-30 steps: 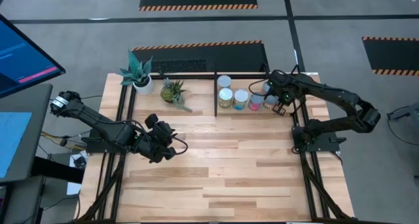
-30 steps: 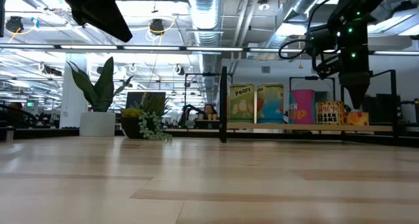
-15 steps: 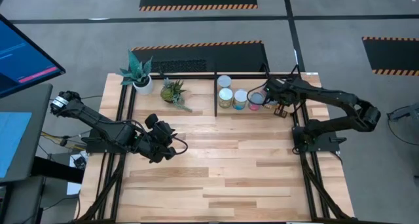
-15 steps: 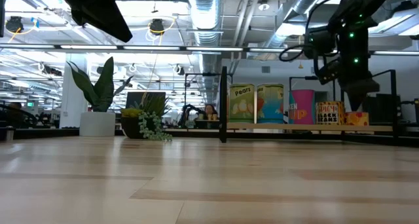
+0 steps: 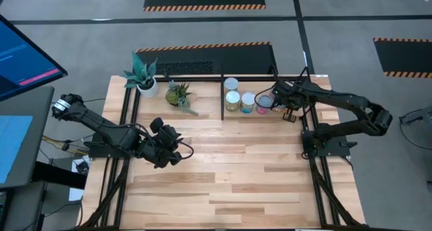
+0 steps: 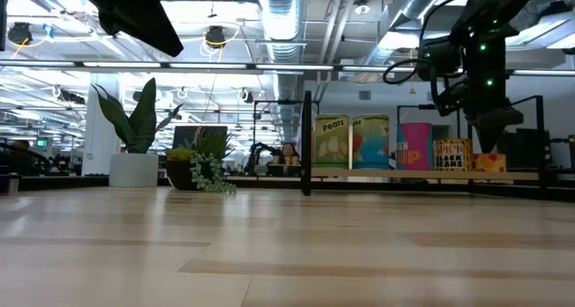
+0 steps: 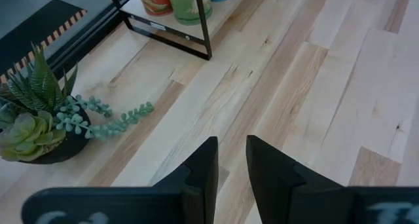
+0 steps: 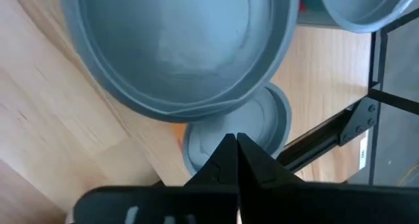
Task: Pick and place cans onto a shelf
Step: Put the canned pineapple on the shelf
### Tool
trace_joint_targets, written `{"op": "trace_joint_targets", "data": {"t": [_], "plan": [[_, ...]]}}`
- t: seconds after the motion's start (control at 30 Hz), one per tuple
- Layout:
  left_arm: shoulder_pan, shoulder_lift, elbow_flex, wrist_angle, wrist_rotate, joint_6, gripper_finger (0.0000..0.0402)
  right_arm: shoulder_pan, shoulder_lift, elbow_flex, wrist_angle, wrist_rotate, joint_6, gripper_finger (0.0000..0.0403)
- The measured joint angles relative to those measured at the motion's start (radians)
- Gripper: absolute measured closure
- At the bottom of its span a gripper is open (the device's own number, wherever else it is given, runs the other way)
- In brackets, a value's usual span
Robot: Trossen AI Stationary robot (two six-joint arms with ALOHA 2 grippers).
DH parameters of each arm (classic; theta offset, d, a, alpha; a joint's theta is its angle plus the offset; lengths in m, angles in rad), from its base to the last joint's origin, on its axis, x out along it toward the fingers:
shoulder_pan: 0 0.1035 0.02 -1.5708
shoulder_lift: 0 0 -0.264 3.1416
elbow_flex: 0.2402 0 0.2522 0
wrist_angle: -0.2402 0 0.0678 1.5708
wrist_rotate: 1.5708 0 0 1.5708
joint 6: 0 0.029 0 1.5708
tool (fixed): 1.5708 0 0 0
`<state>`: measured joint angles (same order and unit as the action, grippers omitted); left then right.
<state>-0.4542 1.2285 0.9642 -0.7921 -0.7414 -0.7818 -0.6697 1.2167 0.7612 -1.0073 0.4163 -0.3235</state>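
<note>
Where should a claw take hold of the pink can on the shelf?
Grip the pink can across its round side wall, coming straight down from above. It stands upright on the shelf with another can close on one side, so its top and front are open. The right claw already hangs nearby; the left claw waits far off.

In the high view the right arm covers the cans at the shelf end nearest it. At the right tool, two can tops run past the picture's edge. The left wrist view cuts the cans in the shelf off above their bases.
</note>
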Motion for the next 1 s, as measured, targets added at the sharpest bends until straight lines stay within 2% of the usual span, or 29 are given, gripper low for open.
{"op": "trace_joint_targets", "data": {"t": [0.3,0.63,0.83,1.0], "plan": [[0.000,0.000,0.000,-0.001,0.000,0.000,0.0332,0.000,0.000,0.000,-0.003,-0.001,-0.042,0.0397],[0.000,0.000,0.000,-0.001,0.000,0.000,0.0332,0.000,0.001,-0.026,-0.005,-0.018,-0.003,0.0397],[0.000,0.000,0.000,-0.002,0.000,0.000,0.0332,0.004,-0.002,-0.075,0.001,0.048,0.008,0.0396],[0.000,0.000,0.000,-0.002,0.000,0.002,0.0332,0.003,-0.014,-0.064,-0.004,0.023,0.003,0.0395]]}}
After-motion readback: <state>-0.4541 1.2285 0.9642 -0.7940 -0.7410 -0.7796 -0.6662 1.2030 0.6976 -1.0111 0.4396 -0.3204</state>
